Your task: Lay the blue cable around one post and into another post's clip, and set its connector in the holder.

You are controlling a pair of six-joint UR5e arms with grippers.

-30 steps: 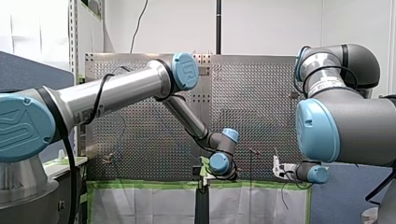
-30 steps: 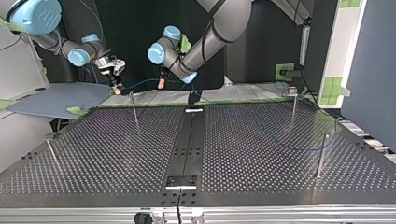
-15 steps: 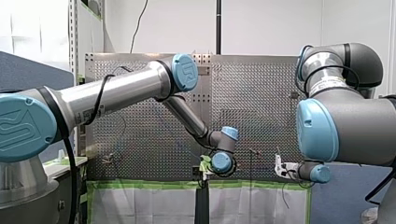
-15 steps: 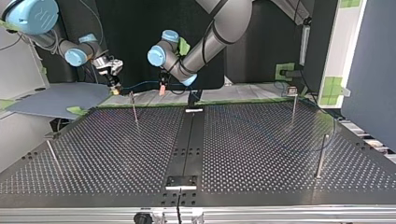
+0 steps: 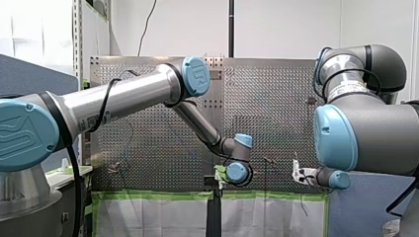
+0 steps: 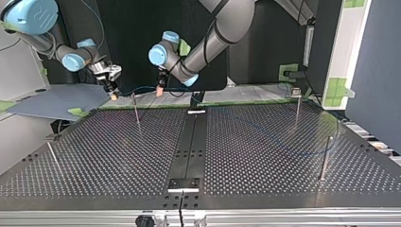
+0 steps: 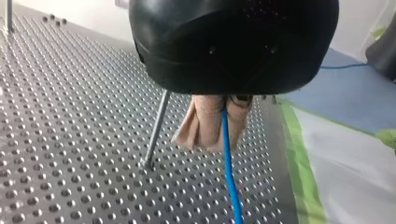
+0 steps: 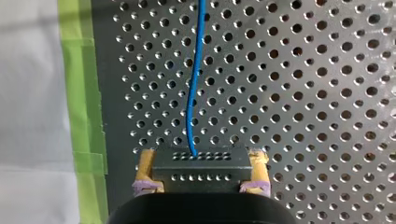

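The blue cable (image 7: 229, 172) runs down between the beige pads (image 7: 201, 126) of my left gripper (image 7: 215, 140), which is shut on it. A thin metal post (image 7: 156, 128) stands just beside that gripper. My right gripper (image 8: 201, 184) has yellow pads shut on the black connector (image 8: 201, 165), and the cable (image 8: 194, 84) leaves it ahead over the perforated plate. In the top view my left gripper (image 6: 160, 91) and my right gripper (image 6: 113, 96) hang at the table's far edge with the cable (image 6: 138, 88) strung between them; the rest of it curves over the table (image 6: 283, 142).
Other posts stand at the top view's right (image 6: 297, 106), (image 6: 324, 158) and left (image 6: 53, 158), one (image 6: 136, 109) just below the grippers. A metal holder block (image 6: 183, 184) sits at the near edge, another (image 6: 196, 112) at the far edge. Green tape (image 8: 81, 93) lines the plate's border.
My left gripper has shut on the blue cable and shifted slightly to the top view's left. My right gripper has moved further to that view's left with the connector.
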